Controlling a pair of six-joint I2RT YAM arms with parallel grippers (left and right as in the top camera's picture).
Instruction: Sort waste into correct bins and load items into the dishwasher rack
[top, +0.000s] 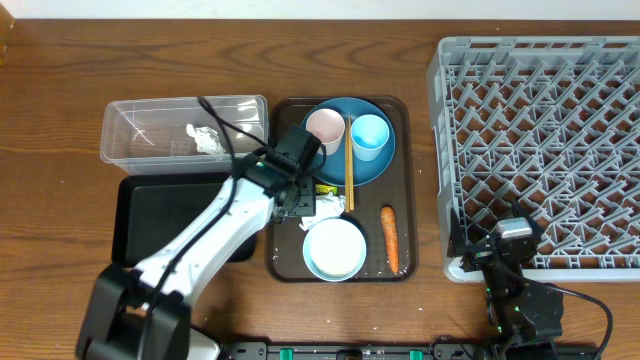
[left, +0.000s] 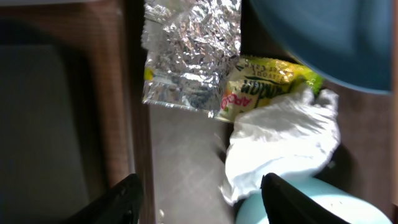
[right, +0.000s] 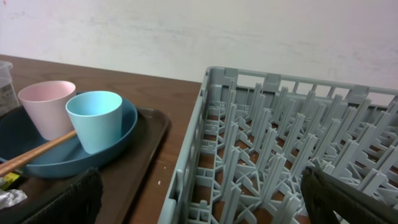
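Dishwasher rack (top: 540, 140) sits empty on the right of the worktop (top: 60, 100), nothing loaded yet. Brown serving tray (top: 403, 205) in the middle holds most things. Black tray (top: 160, 210) and clear tub (top: 130, 110) stand just left of it, and the tub has one crumpled white piece inside. On the serving tray: blue plate (top: 372, 172) with pink cup (top: 325, 128) and light blue cup (top: 369, 136) on it, chopsticks (top: 349, 170) lying across the plate's edge, pale bowl (top: 334, 249) in front, carrot (top: 389, 238) beside the bowl. Napkin (left: 283, 134) and wrapper (left: 193, 50) lie between plate and bowl, touching each other. Left gripper (left: 202, 193) hangs over that waste, jaws spread, nothing pinched; the napkin sits just ahead of its right finger. Right gripper (right: 211, 205) is parked at the rack's near corner, jaws wide, empty. Step looks like waste sorting, napkin or wrapper pick. Next move likely needs a drop onto one piece only, avoiding the bowl rim, then a carry left to a bin.
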